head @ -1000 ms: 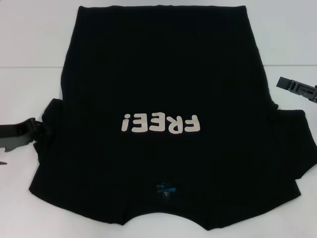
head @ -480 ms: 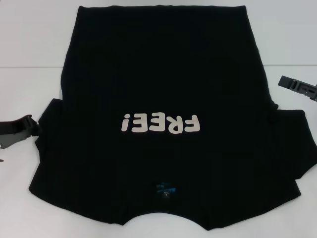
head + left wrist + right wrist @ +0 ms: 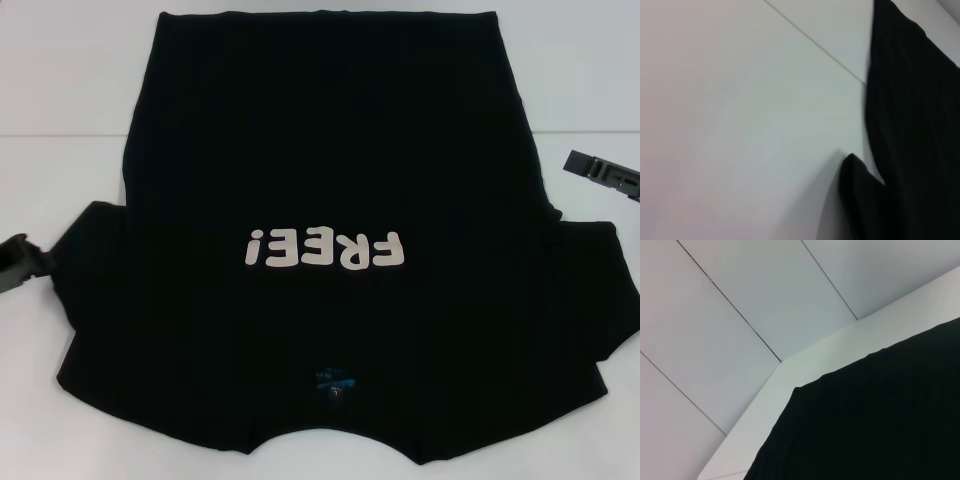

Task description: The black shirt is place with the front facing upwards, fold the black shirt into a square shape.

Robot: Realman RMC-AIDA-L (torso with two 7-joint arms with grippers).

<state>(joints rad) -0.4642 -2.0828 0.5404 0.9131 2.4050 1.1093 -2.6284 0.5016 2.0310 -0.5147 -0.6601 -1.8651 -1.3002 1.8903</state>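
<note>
The black shirt (image 3: 320, 250) lies flat, print up, ready to fold; my left claw (image 3: 20, 263) holds its sleeve at nine o'clock, my right claw (image 3: 603, 172) waits at two o'clock, empty; whether it's open or closed is unclear.

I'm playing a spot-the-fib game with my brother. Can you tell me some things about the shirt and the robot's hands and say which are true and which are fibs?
1. The black shirt lies spread flat, letters facing up. True.
2. The letters say "STOP". False: they say "FREE!".
3. The left gripper holds the shirt's sleeve, at the picture's edge. True.
4. The right gripper rests on the letters. False: it is off to the shirt's side.
</note>
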